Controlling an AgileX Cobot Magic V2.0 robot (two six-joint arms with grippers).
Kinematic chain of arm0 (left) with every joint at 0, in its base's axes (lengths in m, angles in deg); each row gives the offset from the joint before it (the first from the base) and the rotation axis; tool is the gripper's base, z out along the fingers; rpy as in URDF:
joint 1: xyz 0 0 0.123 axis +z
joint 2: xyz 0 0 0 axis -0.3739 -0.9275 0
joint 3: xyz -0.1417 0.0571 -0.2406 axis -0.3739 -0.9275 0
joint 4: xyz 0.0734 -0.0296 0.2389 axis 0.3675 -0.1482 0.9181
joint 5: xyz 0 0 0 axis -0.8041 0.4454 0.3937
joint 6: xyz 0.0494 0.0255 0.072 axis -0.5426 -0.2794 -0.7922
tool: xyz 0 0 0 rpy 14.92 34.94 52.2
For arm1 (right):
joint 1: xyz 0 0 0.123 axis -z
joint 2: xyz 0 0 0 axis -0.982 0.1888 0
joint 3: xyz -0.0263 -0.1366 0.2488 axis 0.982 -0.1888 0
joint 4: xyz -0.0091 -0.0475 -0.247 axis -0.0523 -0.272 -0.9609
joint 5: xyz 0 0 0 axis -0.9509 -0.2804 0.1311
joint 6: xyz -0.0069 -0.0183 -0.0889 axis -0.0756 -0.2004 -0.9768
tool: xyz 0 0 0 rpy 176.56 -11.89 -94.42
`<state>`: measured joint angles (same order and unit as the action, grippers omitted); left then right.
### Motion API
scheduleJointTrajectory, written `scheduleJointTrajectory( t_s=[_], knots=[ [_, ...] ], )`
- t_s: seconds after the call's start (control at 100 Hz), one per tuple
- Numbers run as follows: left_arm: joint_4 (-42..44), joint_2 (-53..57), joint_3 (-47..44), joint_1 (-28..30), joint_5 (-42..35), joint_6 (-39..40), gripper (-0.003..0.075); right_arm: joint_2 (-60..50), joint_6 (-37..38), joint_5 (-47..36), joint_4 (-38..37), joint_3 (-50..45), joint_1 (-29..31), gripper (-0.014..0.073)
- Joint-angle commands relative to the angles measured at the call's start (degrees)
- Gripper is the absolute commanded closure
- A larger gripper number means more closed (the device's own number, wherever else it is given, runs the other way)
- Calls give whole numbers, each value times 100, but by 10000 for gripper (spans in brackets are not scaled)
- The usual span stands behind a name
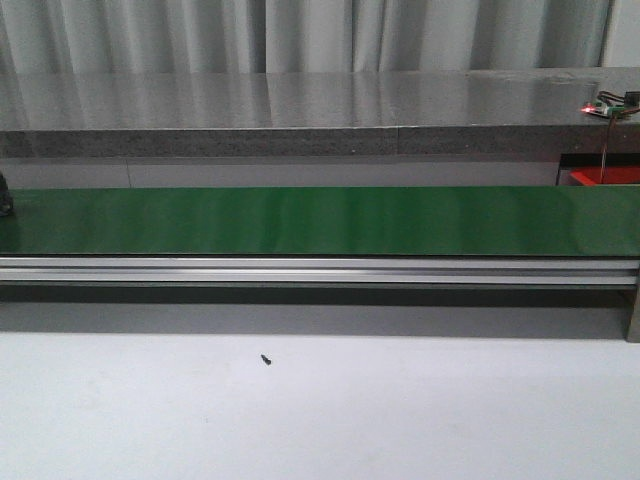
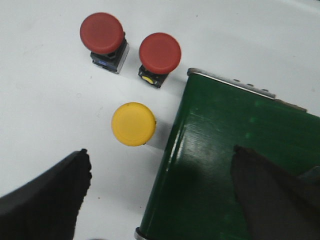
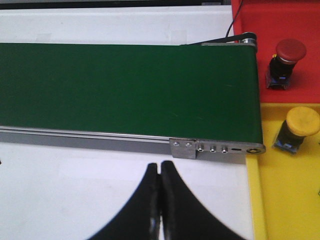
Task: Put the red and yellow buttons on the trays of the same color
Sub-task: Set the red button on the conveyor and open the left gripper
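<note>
Buttons look light, rigid and smooth-capped, so the left pincer (image 2: 160, 200), jaws apart above the yellow button (image 2: 133, 124), should grip its body.

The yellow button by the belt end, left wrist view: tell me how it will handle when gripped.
The yellow button looks rigid plastic, so it probably won't deform. Its wide domed cap over a hidden, likely narrower base suggests it may tip if nudged sideways. The smooth cap could slip; the open left tool might hold better below it.

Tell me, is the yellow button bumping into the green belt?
Apart. In the left wrist view, a thin strip of white table shows between the yellow button and the edge of the green belt.
</note>
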<state>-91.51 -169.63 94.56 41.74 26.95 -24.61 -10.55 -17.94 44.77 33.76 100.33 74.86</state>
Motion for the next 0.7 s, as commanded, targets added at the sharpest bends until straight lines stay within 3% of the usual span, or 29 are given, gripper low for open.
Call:
scheduleJointTrajectory(
  t_s=[0.0, 0.69],
  knots=[
    [-26, 117, 142, 71, -229, 89, 153, -44, -43, -380, 27, 160, -9, 662],
    [64, -617, 142, 224, -958, 127, 153, -44, -43, -364, 27, 160, -9, 662]
  ],
)
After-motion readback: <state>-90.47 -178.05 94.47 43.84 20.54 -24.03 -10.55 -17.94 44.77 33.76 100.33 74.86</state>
